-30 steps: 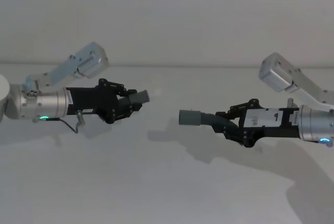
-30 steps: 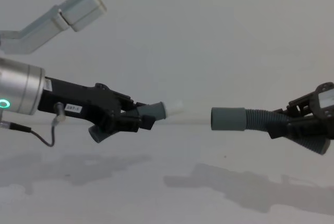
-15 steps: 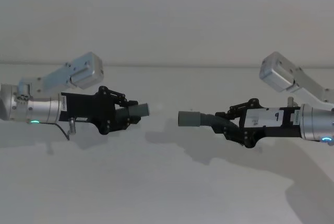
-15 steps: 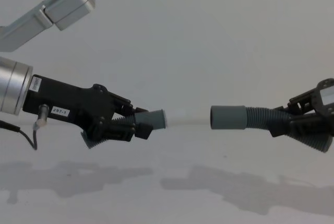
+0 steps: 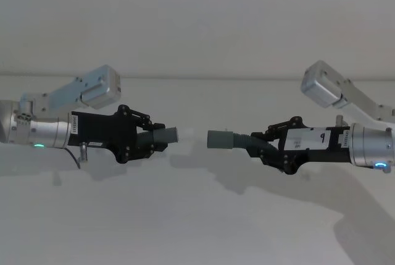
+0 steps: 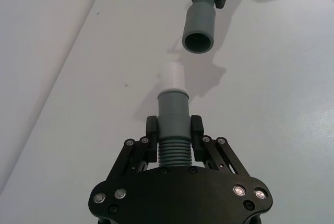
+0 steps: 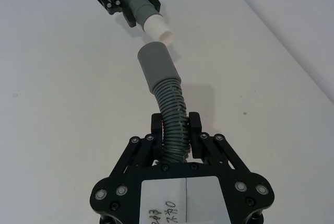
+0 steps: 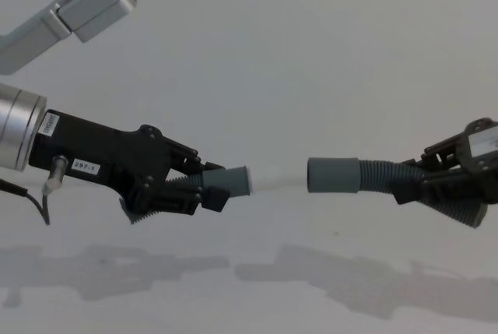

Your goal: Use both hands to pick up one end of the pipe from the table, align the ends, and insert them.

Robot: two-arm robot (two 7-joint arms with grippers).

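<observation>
Grey on grey above the white table (image 5: 185, 215): both pipe halves are off the surface, carried in mid-air at centre frame in my head view. My left gripper (image 5: 148, 141) is clenched on the smooth end cuff of the left pipe piece (image 8: 222, 182), where it meets the ribs, jaws clamped either side as the left wrist view shows; its pale tip (image 6: 172, 75) points toward the other arm. My right gripper (image 5: 271, 147) is clamped on the ribs of the right pipe piece (image 8: 366, 177), with the wide sleeve (image 5: 221, 139) leading.

Change over the last second: the left piece has levelled out from a tilt, and the gap between tip and sleeve has narrowed. Not touching yet.

My read: alignment is nearly done. From the right wrist view the tip sits just beside the sleeve mouth, slightly off-axis, so I would trim sideways before pushing in.
</observation>
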